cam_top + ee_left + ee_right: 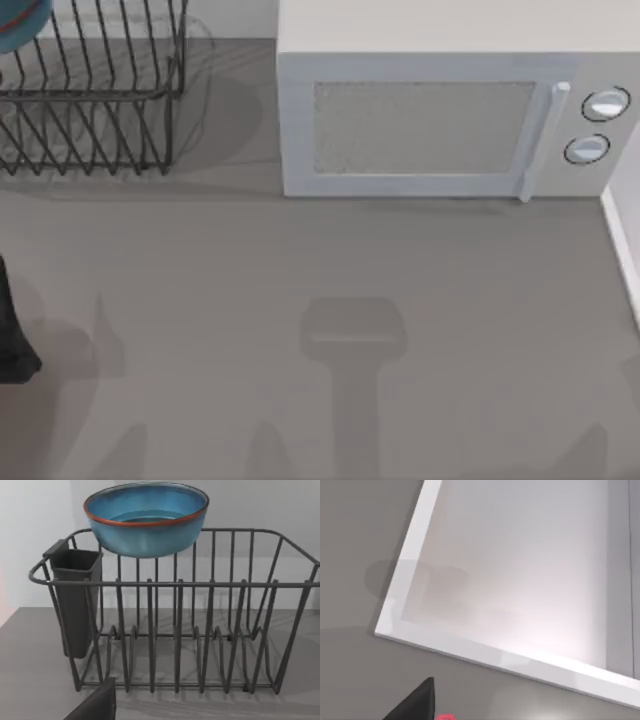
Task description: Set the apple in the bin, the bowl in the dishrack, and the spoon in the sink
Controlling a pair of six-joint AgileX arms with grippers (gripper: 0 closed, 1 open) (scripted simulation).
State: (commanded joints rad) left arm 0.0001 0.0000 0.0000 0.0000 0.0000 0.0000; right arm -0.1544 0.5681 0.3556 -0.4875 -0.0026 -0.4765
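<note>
- The bowl (145,519) sits high at the upper middle of the left wrist view, perched on or held just above the back rail of the dishrack (200,630); I cannot tell which. In the top view a sliver of it shows at the upper left corner, over the rack (90,90).
- It looks like glazed ceramic: stiff, smooth, probably slippery and chippable. Its thin reddish-brown rim is the natural place to pinch.
- The rack is thin black wire with slanted upright prongs and a dark plastic cutlery cup (75,600) hung at its side.
- A speck of red, likely the apple (446,717), shows at the bottom edge of the right wrist view, beside a dark fingertip (417,702), near a white, smooth-walled basin (470,647).
- Whether either claw is open or closed, I cannot tell.
- A light grey microwave (440,120) stands at the upper right of the top view.
</note>
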